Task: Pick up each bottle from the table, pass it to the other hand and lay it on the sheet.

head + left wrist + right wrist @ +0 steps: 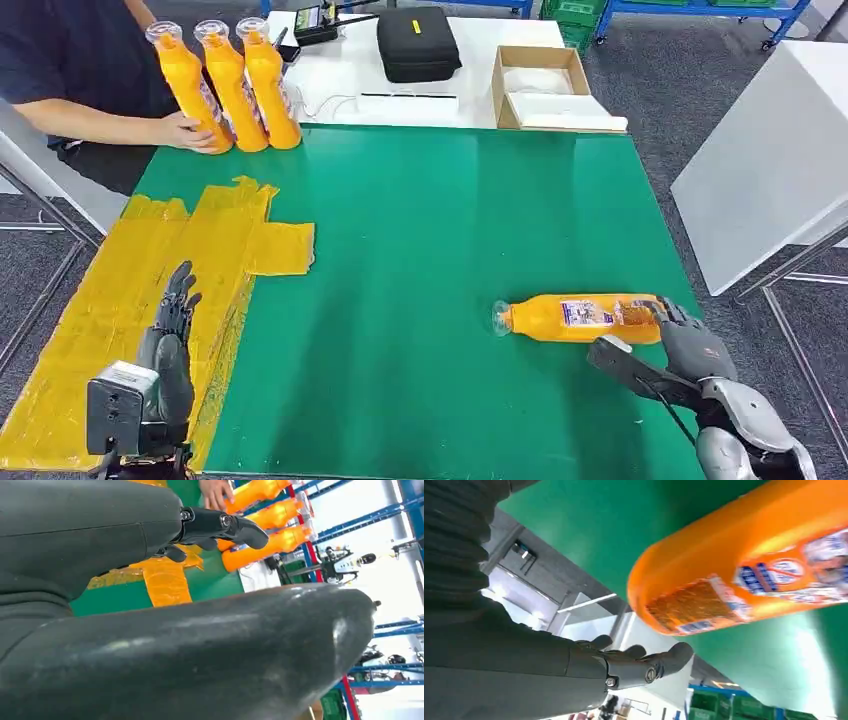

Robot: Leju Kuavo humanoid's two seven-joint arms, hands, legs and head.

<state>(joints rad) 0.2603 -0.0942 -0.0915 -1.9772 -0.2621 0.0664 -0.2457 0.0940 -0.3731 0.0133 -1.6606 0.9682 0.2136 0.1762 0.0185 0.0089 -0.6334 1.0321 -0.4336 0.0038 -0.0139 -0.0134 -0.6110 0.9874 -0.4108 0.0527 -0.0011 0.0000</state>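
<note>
An orange bottle point(580, 317) lies on its side on the green mat point(420, 230), cap pointing left, at the near right. My right hand point(690, 345) is at its base end with fingers and thumb spread. In the right wrist view the fingers point(639, 667) stay apart from the bottle point(749, 565). My left hand point(172, 330) hovers open over the yellow sheet point(110, 300) at the near left, its fingers point(220, 527) stretched out and holding nothing. Three more orange bottles point(225, 85) stand upright at the far left, and a person's hand point(190, 130) rests against them.
Behind the mat, a white table holds a black case point(417, 42) and an open cardboard box point(545, 85). Another white table point(770, 150) stands to the right, across a gap of floor. The person sits at the far left corner.
</note>
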